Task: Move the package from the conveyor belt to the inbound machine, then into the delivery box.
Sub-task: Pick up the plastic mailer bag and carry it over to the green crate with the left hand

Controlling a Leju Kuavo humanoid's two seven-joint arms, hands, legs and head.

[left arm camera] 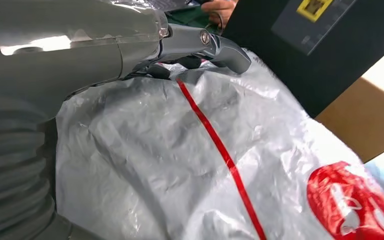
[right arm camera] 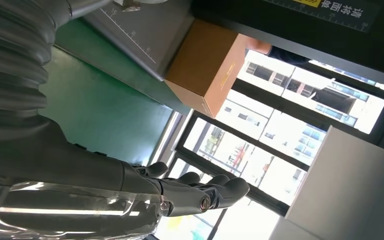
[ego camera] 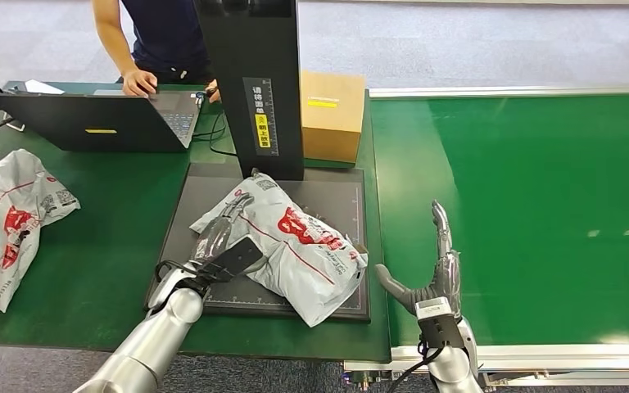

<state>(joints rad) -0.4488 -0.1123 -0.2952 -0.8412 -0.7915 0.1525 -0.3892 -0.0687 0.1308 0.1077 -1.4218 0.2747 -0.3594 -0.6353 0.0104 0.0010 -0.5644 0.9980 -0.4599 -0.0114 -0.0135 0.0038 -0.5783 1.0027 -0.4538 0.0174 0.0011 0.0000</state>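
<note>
The package (ego camera: 291, 246) lies on the inbound machine (ego camera: 213, 184) platform at the tabletop's centre. The left hand (ego camera: 223, 229) rests on its left end, grasp unclear: it should close firmly on bunched plastic before lifting. The right hand (ego camera: 436, 274) hovers spread and empty over the conveyor belt (ego camera: 532, 188).

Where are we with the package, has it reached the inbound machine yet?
Done: the package is off the conveyor belt and lies on the inbound machine's platform, under its black column. In hand: the left hand rests on the package's near end; whether it grips is unclear. The right hand is open over the belt. Left: the move into the delivery box.
</note>
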